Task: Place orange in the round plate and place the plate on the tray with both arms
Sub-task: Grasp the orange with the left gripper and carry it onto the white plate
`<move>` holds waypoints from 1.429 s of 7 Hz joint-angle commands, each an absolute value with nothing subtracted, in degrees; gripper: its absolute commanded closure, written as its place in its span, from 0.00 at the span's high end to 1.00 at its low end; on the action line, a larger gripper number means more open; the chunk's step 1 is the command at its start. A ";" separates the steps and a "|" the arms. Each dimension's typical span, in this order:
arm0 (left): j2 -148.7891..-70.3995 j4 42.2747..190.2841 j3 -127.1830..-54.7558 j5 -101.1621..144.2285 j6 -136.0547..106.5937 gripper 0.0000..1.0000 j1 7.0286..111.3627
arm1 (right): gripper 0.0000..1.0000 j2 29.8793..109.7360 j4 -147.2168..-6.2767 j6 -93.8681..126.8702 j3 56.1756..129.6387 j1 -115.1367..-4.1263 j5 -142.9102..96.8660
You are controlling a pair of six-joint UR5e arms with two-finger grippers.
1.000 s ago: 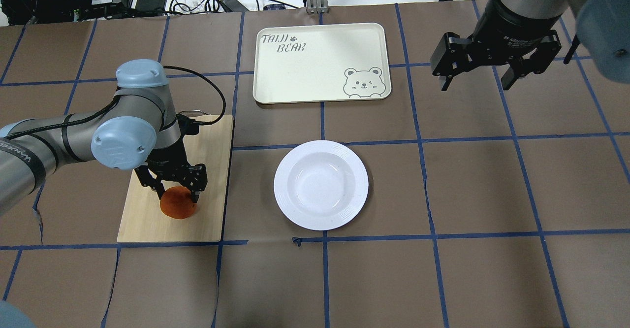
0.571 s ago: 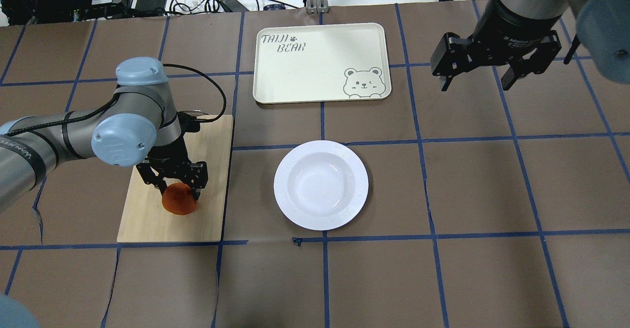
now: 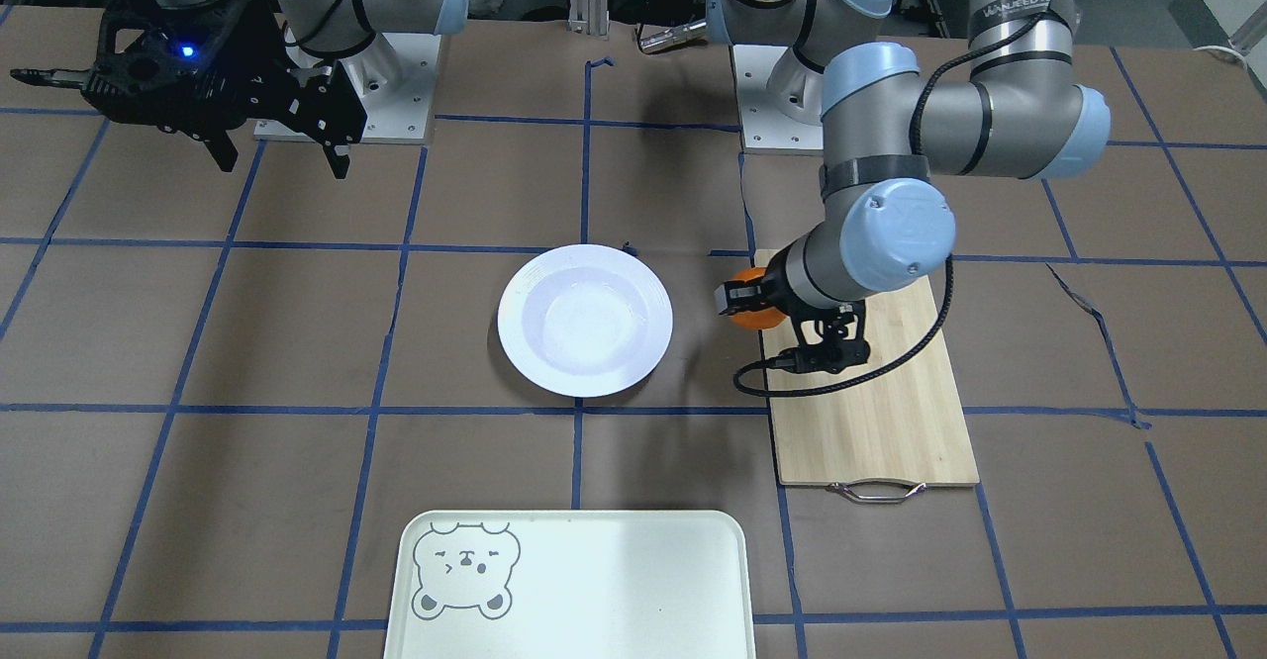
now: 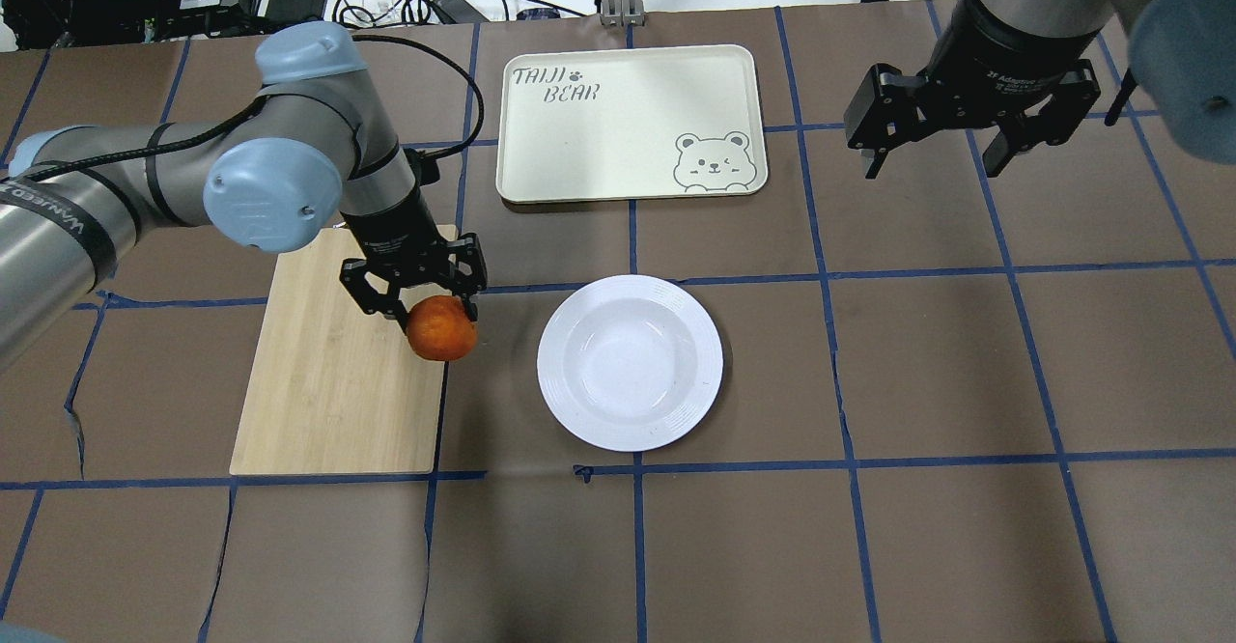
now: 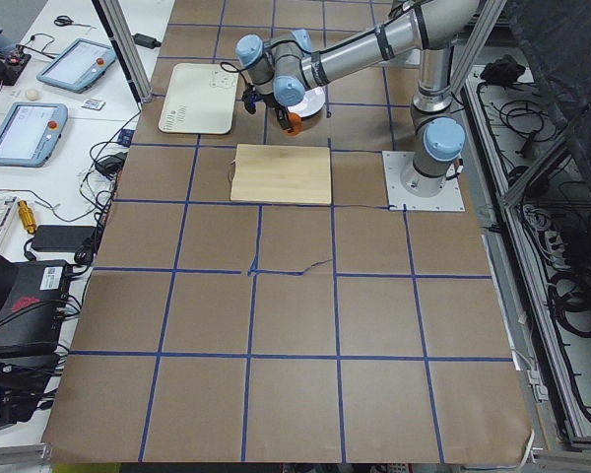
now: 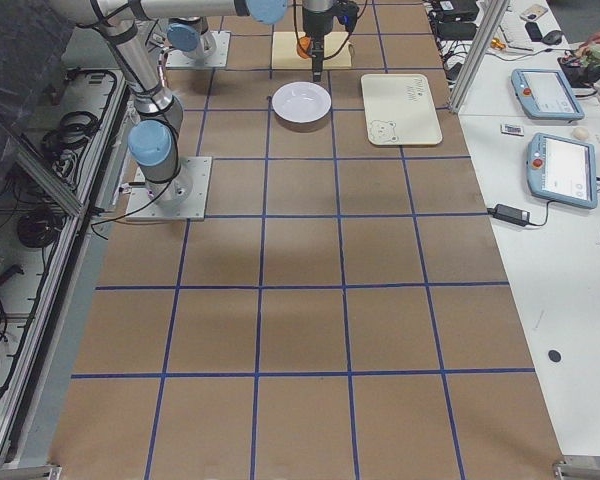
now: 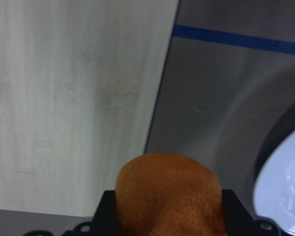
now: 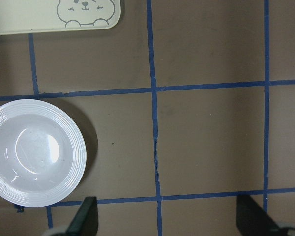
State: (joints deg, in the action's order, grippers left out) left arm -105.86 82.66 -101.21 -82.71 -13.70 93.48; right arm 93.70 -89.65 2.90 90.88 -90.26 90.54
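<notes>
We see a glossy sheen with sharp highlights on the round white plate (image 4: 562, 363), ceramic by its look. The small orange (image 4: 441, 328) has a bumpy, dull skin. The pale cream rectangular tray (image 4: 628, 122) looks smooth and matt, likely plastic. The bamboo cutting board (image 4: 328, 392) shows fine wood grain, with a thin metal handle (image 3: 877, 490). Brown matt paper (image 4: 966, 382), creased and torn in places, lies under everything, gridded with blue tape (image 4: 851, 462).

Left arm (image 4: 261, 189) bent at elbow, wrist turned downward. Left gripper (image 4: 435, 319) clamped on orange (image 4: 444, 333), gripped between fingertips. Right gripper (image 4: 932, 168) held high, pointed downward, fingers spread wide, nothing between them.
</notes>
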 commanded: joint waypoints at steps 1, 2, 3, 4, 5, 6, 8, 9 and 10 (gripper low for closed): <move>-107.91 76.42 -100.98 -75.35 -24.93 0.25 103.23 | 1.00 93.69 -89.74 2.90 90.88 -90.26 90.53; -109.93 73.68 -101.07 -71.58 -25.66 0.25 105.10 | 1.00 93.69 -89.65 2.90 90.88 -90.26 90.61; -111.52 71.13 -101.25 -71.20 -26.97 0.25 106.25 | 1.00 93.60 -89.65 2.81 90.88 -90.18 90.53; -113.19 68.93 -101.60 -71.37 -26.90 0.29 106.52 | 1.00 93.60 -89.74 2.90 90.88 -90.18 90.35; -114.33 68.82 -102.04 -71.45 -26.72 0.64 106.78 | 1.00 93.43 -89.82 2.90 90.88 -90.09 90.79; -114.95 68.91 -102.13 -71.46 -26.28 0.71 106.96 | 1.00 93.17 -89.74 2.29 90.97 -89.91 91.92; -112.87 68.64 -101.34 -71.46 -26.11 1.00 106.88 | 1.00 92.73 -90.35 -2.62 90.88 -89.56 96.24; -111.72 68.38 -100.73 -71.54 -25.93 1.00 106.18 | 1.00 92.64 -90.87 -2.29 90.88 -89.56 94.67; -109.88 68.99 -97.50 -76.85 -24.97 1.00 104.87 | 1.00 90.46 -91.49 -2.29 91.14 -89.13 90.48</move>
State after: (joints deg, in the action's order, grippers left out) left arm -111.81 68.62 -100.17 -72.83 -25.79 106.07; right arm 92.18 -90.81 -2.14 90.96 -89.48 93.98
